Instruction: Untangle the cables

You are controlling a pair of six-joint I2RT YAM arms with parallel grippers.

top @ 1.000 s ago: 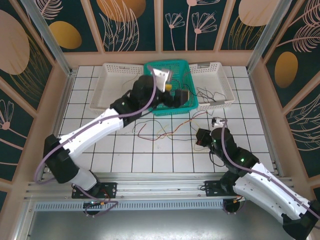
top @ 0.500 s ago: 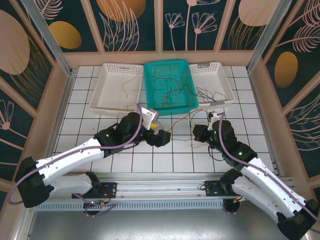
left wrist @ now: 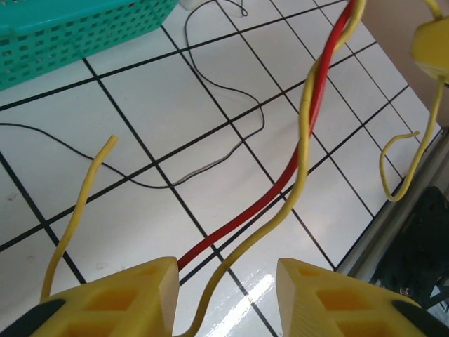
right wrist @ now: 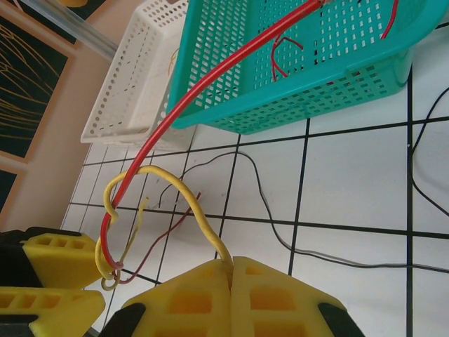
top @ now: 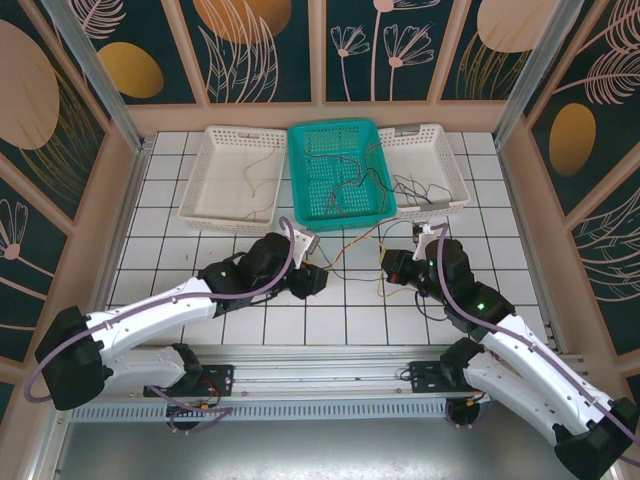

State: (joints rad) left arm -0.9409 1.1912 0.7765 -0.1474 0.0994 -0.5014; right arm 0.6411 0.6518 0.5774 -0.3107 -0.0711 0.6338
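**Right gripper.** The right gripper (right wrist: 231, 270) is clenched on a thin, limp yellow wire (right wrist: 198, 210), which leaves the seam between the two pads and arches away toward 10 o'clock. This grip serves as the anchor: one end of the tangle is fixed so that the other arm has something to pull against.

**Left gripper.** In the overhead view the left gripper (top: 312, 280) sits at 9 o'clock of the right one, well above the white tiled table (top: 170, 240). Its jaws stand apart, nothing pinched. The yellow wire runs down through the gap. A thin red wire (left wrist: 247, 214) runs alongside, and it is unclear whether it passes inside the gap or behind the left finger. The jaws straddle the yellow wire short of where the strands cross, probably the point chosen for the next grasp.

**Cables.** The red and yellow wires twist together between the two grippers. From there the red wire climbs toward 2 o'clock, to the near right corner of the teal perforated plastic basket (right wrist: 316, 88), which holds further loose wires. A thin black wire (right wrist: 270, 228) lies slack on the tiles, apart from the twist.

**Judgement.** Separation is not yet done.
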